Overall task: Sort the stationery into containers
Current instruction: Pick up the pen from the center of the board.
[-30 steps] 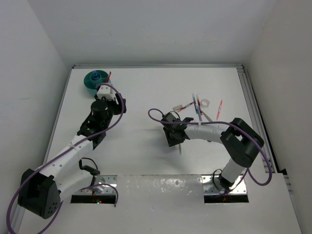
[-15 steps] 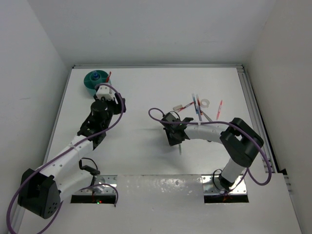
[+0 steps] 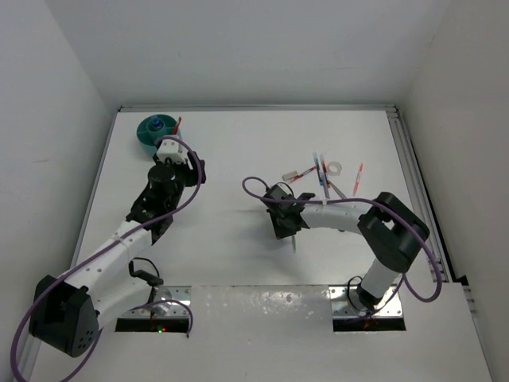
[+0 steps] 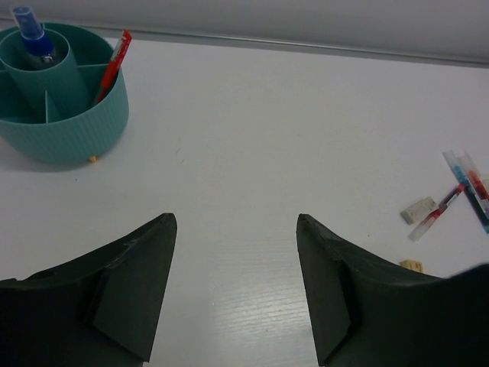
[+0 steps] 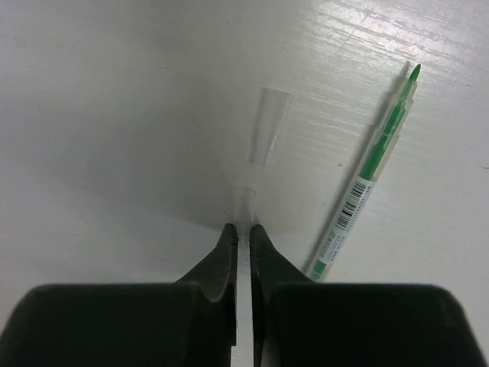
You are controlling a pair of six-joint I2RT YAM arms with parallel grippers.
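At table [image 3: 231, 151] centre, right gripper [image 5: 243, 228] sits low at the surface, jaws pressed nearly together. A thin clear end [image 5: 243, 197] pokes out right at the tips, can't tell if it's actually pinched. Green pen [image 5: 367, 180] lies flat just beside the right-hand finger in the wrist view, tip pointing away, contact unclear. Clear cap [image 5: 269, 126] lies ahead of the tips, apart from them. Left gripper [image 4: 237, 222] is spread wide with nothing between the fingers, near the teal tub [image 4: 69, 130] at the far-left corner. Tub holds 1 blue-capped bottle [image 4: 32, 30] in the centre compartment and 1 red pen [image 4: 112, 67] in an outer one, leaning on the rim. Loose pens [image 3: 322, 175] and tape roll [image 3: 335, 169] lie further back on the right.
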